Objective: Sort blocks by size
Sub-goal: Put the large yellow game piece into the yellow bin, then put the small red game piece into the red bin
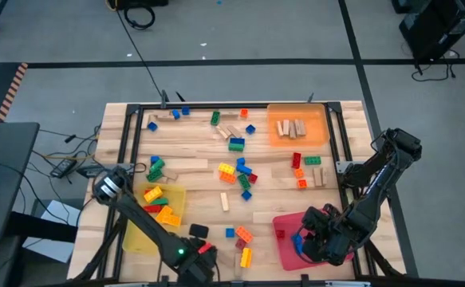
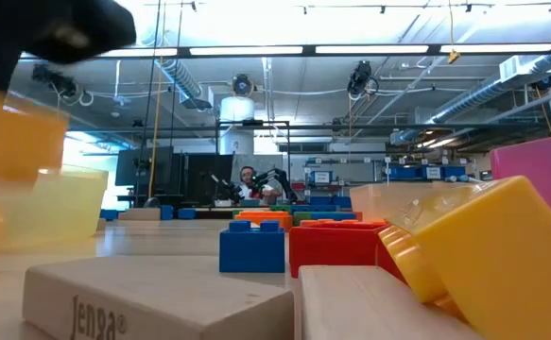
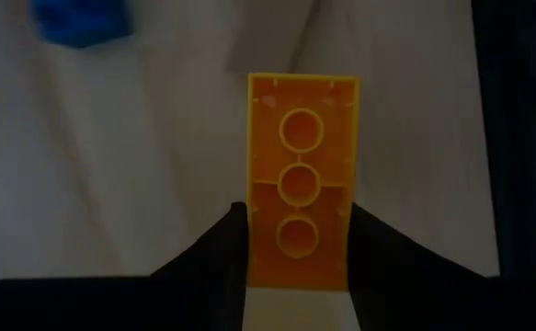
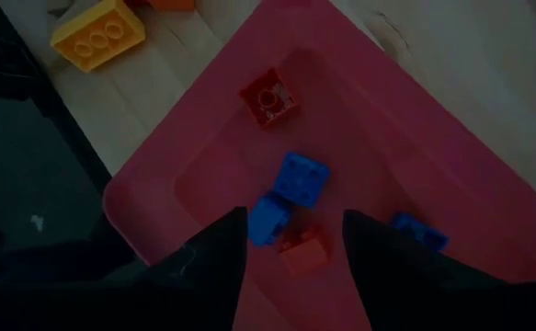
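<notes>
one orange brick (image 3: 301, 180) sits between the left gripper (image 3: 297, 241) fingers in the left wrist view, and that is the relation we think the coming move turns on. we see its hollow underside with three round sockets in a row, its long axis pointing straight out ahead of the fingers, which press its two long sides near the close end; so the jaws are pinching the brick across its narrow width, with most of its length sticking out beyond them. a blue block (image 3: 79, 23) lies on the wood well ahead. in the high view the left arm reaches to the near edge of the table, just beside the yellow tray (image 1: 133, 239), which already holds a few yellow and orange bricks; that tray is the nearest one to this arm, so we judge a short carry would do. the right gripper (image 4: 294, 237) hangs over the red tray (image 4: 488, 175) with its fingers spread and nothing between them; below it lie small red and blue blocks, and a yellow brick (image 4: 98, 34) rests on the table just outside the tray. many more blocks remain scattered across the table (image 1: 192, 147), and the orange tray (image 1: 320, 112) holds wooden pieces.
</notes>
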Available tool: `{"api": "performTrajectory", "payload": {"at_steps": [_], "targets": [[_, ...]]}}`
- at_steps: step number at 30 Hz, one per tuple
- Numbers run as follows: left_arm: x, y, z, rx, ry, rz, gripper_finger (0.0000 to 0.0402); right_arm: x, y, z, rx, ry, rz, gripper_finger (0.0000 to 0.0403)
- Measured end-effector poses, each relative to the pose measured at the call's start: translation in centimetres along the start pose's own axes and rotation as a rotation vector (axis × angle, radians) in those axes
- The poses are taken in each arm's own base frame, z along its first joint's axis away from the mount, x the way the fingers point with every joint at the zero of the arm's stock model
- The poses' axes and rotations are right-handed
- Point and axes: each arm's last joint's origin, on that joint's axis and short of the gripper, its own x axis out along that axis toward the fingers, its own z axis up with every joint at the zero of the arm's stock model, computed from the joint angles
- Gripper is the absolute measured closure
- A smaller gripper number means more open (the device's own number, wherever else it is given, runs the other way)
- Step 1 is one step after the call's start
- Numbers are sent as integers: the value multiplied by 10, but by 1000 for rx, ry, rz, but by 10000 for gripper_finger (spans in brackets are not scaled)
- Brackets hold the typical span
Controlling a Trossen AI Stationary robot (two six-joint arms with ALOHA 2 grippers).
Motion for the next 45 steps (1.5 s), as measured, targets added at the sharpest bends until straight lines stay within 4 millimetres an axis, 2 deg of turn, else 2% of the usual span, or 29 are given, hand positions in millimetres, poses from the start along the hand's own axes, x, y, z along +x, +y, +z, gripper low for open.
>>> {"api": "performTrajectory", "payload": {"at_steps": [4, 8, 12, 15, 18, 23, 27, 29, 33, 36, 41, 45], "targets": [[-31, 14, -6, -30, -12, 53, 259, 0, 0, 1, -1, -24, -1, 209], [-63, 35, -22, -127, 36, 154, 259, 0, 0, 1, 0, -47, 0, 209], [-90, 53, -43, -193, 36, 196, 259, 0, 0, 2, 2, -52, 1, 209], [-101, 68, -66, -321, -5, 222, 259, 0, 0, 2, 10, -53, 2, 209], [-96, 83, -96, -518, -31, 221, 259, 0, 0, 2, 13, -53, 4, 209], [-63, 100, -139, -889, -79, 113, 259, 0, 1, 2, 15, -56, 5, 209], [-40, 106, -165, -1121, -60, 51, 258, 0, 1, 3, 18, -60, 5, 209], [-33, 108, -173, -1179, -32, 39, 237, 0, 0, 4, 33, -72, 4, 209], [-25, 109, -179, -1212, -3, 33, 177, 0, 1, 5, 42, -97, 7, 209], [-25, 108, -179, -1213, -7, 26, 147, 0, 1, 6, 43, -107, 12, 209], [-26, 108, -178, -1213, -7, 29, 127, 0, 1, 6, 42, -107, 11, 209], [-42, 108, -170, -1193, -60, -23, 126, 1, 1, 7, 45, -109, 9, 209]]}}
